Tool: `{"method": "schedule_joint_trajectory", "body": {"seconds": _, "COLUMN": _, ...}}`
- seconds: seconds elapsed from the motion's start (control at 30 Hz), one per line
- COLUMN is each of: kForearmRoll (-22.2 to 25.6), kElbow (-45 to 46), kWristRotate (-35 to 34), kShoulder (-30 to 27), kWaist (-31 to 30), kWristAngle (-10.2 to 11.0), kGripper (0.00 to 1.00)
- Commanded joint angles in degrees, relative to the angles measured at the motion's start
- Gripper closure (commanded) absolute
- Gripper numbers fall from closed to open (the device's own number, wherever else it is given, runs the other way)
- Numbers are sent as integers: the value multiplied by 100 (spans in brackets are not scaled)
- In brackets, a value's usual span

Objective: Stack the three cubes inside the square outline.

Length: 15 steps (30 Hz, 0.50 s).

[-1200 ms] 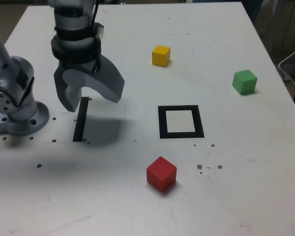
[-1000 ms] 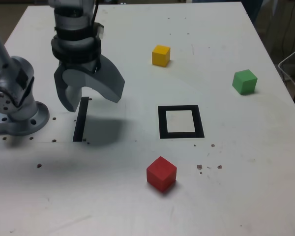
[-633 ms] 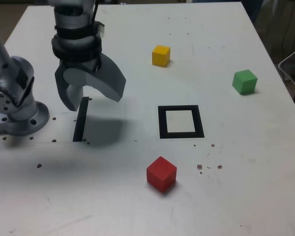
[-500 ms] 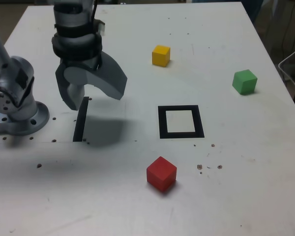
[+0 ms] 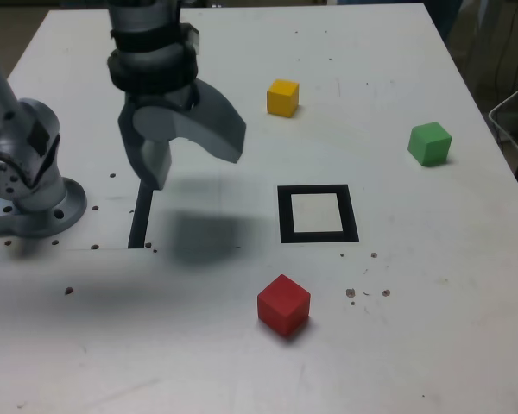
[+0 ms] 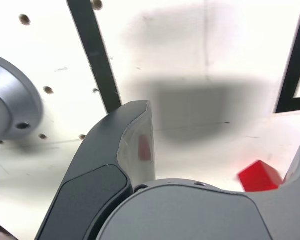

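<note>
A white counter [image 5: 397,285] filled the exterior view, speckled with small dark holes and specks, and nothing on it was stacked. The arm's grey base [image 5: 26,185] stood at the exterior view's left edge. A straight black bar [image 5: 141,216] was marked on the counter just to the right of that base, partly hidden by the hand above it.

The hand [image 5: 194,155] hung over the counter near the upper end of the bar, its two grey jaws spread wide and nothing between them. It touched none of the blocks. Its shadow lay on the counter below it, between the bar and the square outline [image 5: 317,213].

The square outline sat near the middle of the counter, a thick black frame around a white centre, with no block inside it. The red block [image 5: 283,304] rested on the near side of the outline, close to it but apart from its frame. The yellow block [image 5: 282,97] stood beyond the outline, toward the far edge of the counter. The green block [image 5: 430,142] stood well apart toward the exterior view's right, near the counter's edge.

In the wrist view, the red block [image 6: 259,176] showed between the released jaws, lying on the counter beyond them, and one corner of the square outline [image 6: 290,75] also showed there.
</note>
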Motion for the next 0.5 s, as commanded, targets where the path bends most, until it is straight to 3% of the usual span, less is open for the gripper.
{"method": "schedule_joint_trajectory", "body": {"seconds": 0.0, "kForearmRoll": 10, "kElbow": -187, "kWristRotate": -99, "kShoulder": 91, "kWaist": -69, "kWristAngle": -3, "kGripper": 0}}
{"method": "schedule_joint_trajectory", "body": {"seconds": 0.2, "kForearmRoll": 225, "kElbow": -937, "kWristRotate": -604, "kShoulder": 202, "kWaist": -559, "kWristAngle": 42, "kGripper": 0}}
{"method": "schedule_joint_trajectory", "body": {"seconds": 0.47, "kForearmRoll": 605, "kElbow": -1560, "kWristRotate": -1990, "kShoulder": 668, "kWaist": -1301, "kWristAngle": 64, "kGripper": 1}}
